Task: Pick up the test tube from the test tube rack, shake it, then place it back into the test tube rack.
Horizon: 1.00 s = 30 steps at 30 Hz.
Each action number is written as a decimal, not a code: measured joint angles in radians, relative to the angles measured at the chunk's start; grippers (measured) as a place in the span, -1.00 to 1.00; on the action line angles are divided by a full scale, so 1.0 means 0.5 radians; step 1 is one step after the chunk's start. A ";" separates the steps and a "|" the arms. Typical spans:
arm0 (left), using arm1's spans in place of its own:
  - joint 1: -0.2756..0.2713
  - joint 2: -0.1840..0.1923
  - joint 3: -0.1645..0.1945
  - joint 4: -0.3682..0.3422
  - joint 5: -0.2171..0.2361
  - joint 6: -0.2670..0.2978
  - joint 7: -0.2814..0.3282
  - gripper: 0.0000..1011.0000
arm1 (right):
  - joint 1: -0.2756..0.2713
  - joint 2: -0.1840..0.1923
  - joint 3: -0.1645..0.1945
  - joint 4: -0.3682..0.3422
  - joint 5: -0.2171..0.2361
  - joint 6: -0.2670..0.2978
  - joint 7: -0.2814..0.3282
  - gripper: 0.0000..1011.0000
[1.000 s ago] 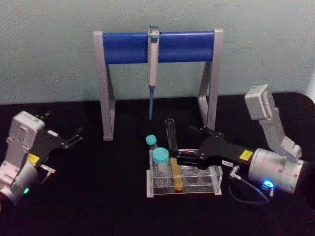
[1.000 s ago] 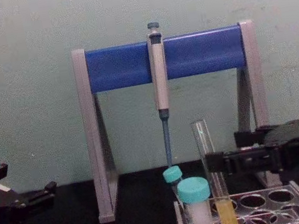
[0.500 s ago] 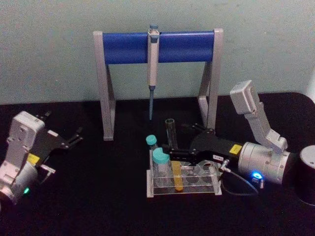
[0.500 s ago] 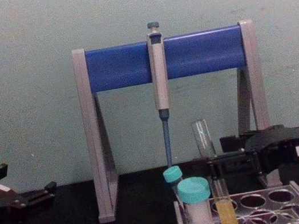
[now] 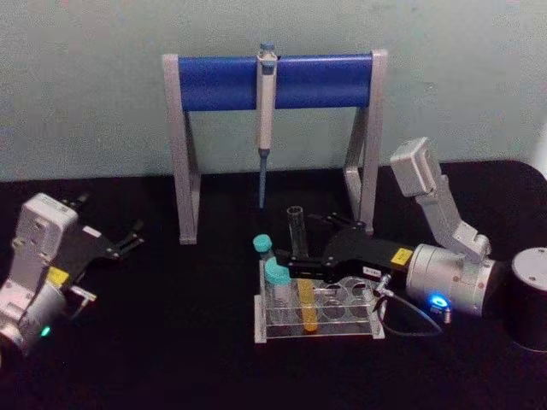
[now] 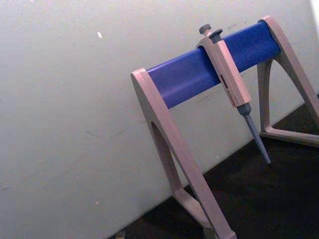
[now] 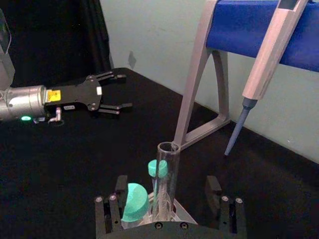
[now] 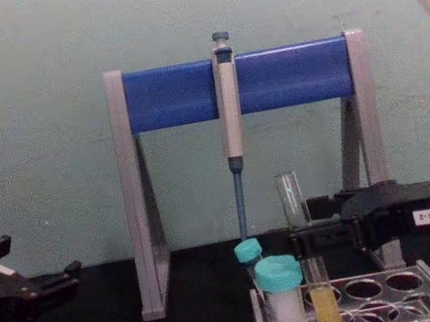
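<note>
The test tube (image 5: 297, 229) stands upright in the clear test tube rack (image 5: 342, 325), with yellow-orange liquid (image 8: 326, 311) in its bottom. My right gripper (image 5: 299, 243) reaches in from the right at the tube's mid height. In the right wrist view the test tube (image 7: 168, 159) rises between the two black fingers (image 7: 119, 193), which stand apart on either side without touching it, so the right gripper (image 7: 167, 193) is open. My left gripper (image 5: 111, 219) rests open far to the left on the black table.
A wide teal-capped container (image 5: 277, 275) and a small teal-capped tube (image 5: 261, 245) sit in the rack left of the test tube. The grey-and-blue pipette stand (image 5: 273, 81) with a hanging pipette (image 5: 265, 111) stands behind. The dark cylinder (image 5: 530, 299) far right is part of my right arm.
My right arm has slid left toward the rack, bringing its open fingers from beside the test tube to either side of it. The tube and left arm have not moved.
</note>
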State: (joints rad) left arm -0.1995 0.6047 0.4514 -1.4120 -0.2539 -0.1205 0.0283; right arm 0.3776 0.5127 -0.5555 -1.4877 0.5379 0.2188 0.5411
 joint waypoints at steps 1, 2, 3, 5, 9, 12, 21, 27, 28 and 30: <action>0.000 0.000 0.000 0.000 0.000 0.000 0.000 0.98 | 0.002 -0.001 -0.002 0.001 -0.002 -0.001 0.000 0.98; 0.000 0.000 0.000 0.000 0.000 0.000 0.000 0.98 | 0.003 -0.002 -0.003 0.002 -0.004 -0.003 -0.001 0.98; 0.000 0.000 0.000 0.000 0.000 0.000 0.000 0.98 | 0.003 -0.002 -0.003 0.002 -0.004 -0.003 -0.001 0.98; 0.000 0.000 0.000 0.000 0.000 0.000 0.000 0.98 | 0.003 -0.002 -0.003 0.002 -0.004 -0.003 -0.001 0.98; 0.000 0.000 0.000 0.000 0.000 0.000 0.000 0.98 | 0.001 -0.001 -0.001 0.001 -0.004 -0.004 -0.002 0.98; 0.000 0.000 0.000 0.000 0.000 0.000 0.000 0.98 | 0.000 0.000 0.000 0.000 -0.004 -0.005 -0.002 0.98; 0.000 0.000 0.000 0.000 0.000 0.000 0.000 0.98 | -0.001 0.001 0.002 -0.002 -0.003 -0.005 -0.004 0.75; 0.000 0.000 0.000 0.000 0.000 0.000 0.000 0.98 | -0.002 0.002 0.003 -0.003 -0.001 -0.005 -0.004 0.39; 0.000 0.000 0.000 0.000 0.000 0.000 0.000 0.98 | -0.003 0.002 0.003 -0.003 -0.001 -0.005 -0.004 0.34; 0.000 0.000 0.000 0.000 0.000 0.000 0.000 0.98 | -0.003 0.002 0.003 -0.004 -0.001 -0.005 -0.004 0.18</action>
State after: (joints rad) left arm -0.1996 0.6047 0.4514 -1.4120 -0.2539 -0.1205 0.0283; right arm 0.3762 0.5135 -0.5540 -1.4894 0.5375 0.2165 0.5391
